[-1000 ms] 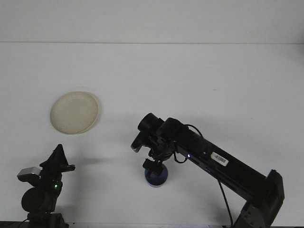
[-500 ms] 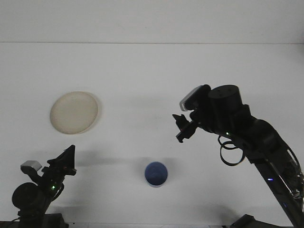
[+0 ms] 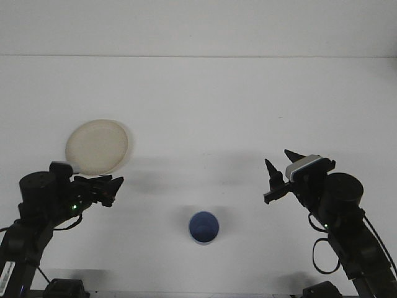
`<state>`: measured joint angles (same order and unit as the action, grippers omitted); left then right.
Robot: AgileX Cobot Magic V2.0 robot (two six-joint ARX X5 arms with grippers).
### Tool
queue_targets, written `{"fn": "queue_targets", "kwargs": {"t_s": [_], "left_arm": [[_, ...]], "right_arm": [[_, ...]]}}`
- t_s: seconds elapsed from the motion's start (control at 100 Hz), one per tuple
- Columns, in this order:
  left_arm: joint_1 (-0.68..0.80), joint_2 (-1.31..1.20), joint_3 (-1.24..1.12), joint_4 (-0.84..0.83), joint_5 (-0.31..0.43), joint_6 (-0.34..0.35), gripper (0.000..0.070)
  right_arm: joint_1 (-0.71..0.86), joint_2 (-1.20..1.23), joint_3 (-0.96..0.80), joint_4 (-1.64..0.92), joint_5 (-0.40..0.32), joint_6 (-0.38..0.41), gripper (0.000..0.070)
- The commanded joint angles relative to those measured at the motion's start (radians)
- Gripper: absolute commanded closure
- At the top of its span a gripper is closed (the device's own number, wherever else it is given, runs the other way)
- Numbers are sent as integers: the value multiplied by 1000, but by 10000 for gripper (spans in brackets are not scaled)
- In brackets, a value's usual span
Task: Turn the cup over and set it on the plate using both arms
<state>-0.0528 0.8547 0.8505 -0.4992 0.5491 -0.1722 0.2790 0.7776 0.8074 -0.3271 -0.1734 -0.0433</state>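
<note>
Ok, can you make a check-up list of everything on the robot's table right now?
Surface: plain white table, bare apart from two items.
Job's things: small blue cup upright, opening up, near the front edge; round cream plate at left, nothing on it.
Clutter: nothing seen.
Grippers: left gripper near the plate's lower edge, holding nothing; right gripper open, holding nothing, right of the cup.
Cables: black loop on the right arm.
Surroundings: pale wall behind.

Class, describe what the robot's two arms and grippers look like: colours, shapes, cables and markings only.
Both arms are black, with rounded cylindrical joints. The left gripper has dark pointed fingers, and a small green light glows near its wrist. The right gripper has dark pointed fingers below a pale grey block. Black cables loop beside the right arm.
</note>
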Motion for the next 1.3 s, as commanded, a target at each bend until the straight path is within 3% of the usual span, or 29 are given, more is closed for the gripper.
{"fn": "queue_targets", "kwargs": {"t_s": [0.0,0.29,0.53,0.75,1.02,1.13,1.22,1.29], "left_arm": [[-35,66,57,-40,12,80,166],[-290,340,240,-219,-9,166,168],[-507,519,348,-249,-151,184,168],[-648,661,412,-259,-181,188,168],[-757,772,418,-232,-322,190,168],[-780,803,418,-203,-338,190,170],[-795,821,418,-185,-347,190,273],[-804,827,418,-172,-348,187,424]], "right_arm": [[-6,-18,-45,26,-2,27,316],[-24,-42,-140,21,-3,28,316],[-24,-43,-140,36,-3,28,316],[-24,-43,-140,35,-10,28,316],[-24,-43,-140,35,-10,28,316],[-24,-43,-140,35,-10,28,316],[-24,-43,-140,35,-10,28,316],[-24,-43,-140,35,-10,28,316]]}}
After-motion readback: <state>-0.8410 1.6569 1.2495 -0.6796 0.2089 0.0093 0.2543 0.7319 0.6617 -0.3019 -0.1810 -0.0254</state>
